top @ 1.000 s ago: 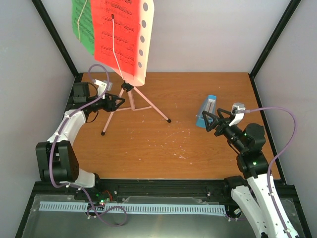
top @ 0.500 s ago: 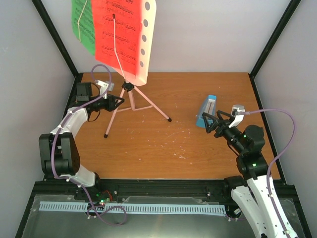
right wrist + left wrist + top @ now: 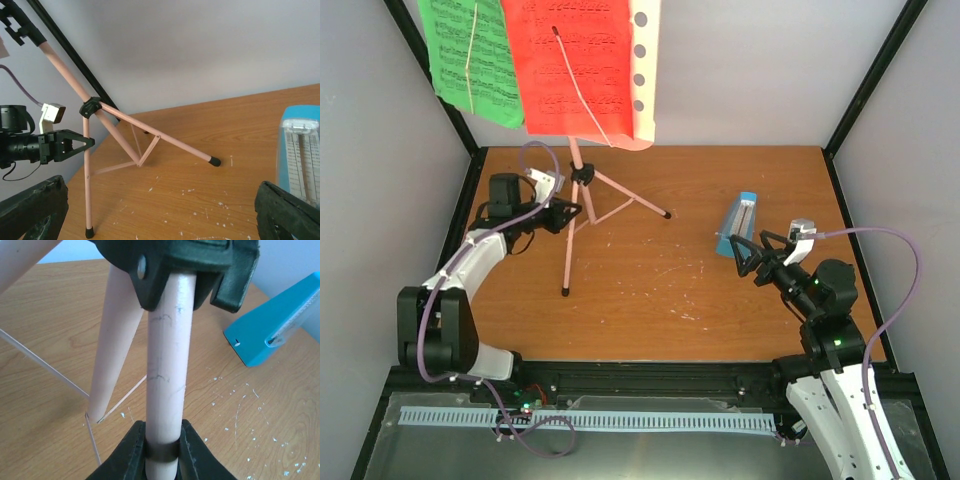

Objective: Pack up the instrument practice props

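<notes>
Little of the packing can be counted as done. The pink music stand [image 3: 582, 176] is held with its tripod spread at about 10 o'clock on the tabletop [image 3: 650, 300]. The red page [image 3: 575, 70] and the green page [image 3: 470, 55] are carried on its hole-punched desk [image 3: 642, 60], so nothing has been taken down or folded. The blue metronome [image 3: 740, 222] is seen upright at about 2 o'clock, well apart from the stand and with nothing gripping it. No case or bag is shown in any view.

The left tool [image 3: 564, 214] is closed on one leg [image 3: 162, 385] of the stand. In the left wrist view the pink tube is pinched between the two fingers [image 3: 131, 452], just below the black hub. The right tool [image 3: 748, 248] is spread wide and grips nothing. It is poised just at 5 o'clock of the metronome, which appears at the right edge of the right wrist view [image 3: 300, 150], and no contact can be made out.

The step in hand is judged to be the handling of the stand by its leg. Whether all of its feet rest on the tabletop cannot be told. What is judged to be left is nearly everything: the pages are to be removed, the stand collapsed and the metronome gathered.
</notes>
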Controlling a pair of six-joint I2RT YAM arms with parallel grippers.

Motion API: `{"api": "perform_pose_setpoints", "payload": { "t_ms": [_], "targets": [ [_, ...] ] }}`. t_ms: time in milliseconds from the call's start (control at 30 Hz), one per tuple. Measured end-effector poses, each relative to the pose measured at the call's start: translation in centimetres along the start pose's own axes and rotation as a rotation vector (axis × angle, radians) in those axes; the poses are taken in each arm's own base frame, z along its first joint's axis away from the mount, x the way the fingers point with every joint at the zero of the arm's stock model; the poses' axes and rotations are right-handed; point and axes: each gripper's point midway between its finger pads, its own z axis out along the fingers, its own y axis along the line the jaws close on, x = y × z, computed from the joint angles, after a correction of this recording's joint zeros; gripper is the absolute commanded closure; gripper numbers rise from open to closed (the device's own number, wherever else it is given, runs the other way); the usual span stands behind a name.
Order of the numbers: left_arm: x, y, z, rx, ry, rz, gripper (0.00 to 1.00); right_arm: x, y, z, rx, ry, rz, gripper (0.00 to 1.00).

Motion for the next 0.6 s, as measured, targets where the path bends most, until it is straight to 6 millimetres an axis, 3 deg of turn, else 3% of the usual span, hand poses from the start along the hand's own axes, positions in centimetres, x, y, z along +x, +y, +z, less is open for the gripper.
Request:
{"api": "perform_pose_setpoints", "payload": {
  "t_ms": [400,600],
  "targets": [
    [0.6,-5.2,3.4,-0.061,-0.022,-0.139,1.00,0.7,-0.6,-0.1,0.029,0.026,0.029,0.00],
    [-0.7,-6.3,6.6,-0.065,-0.038,-0.202,1.00,0.7,-0.9,-0.6,0.054,0.015,0.031,0.00]
  ]
}}
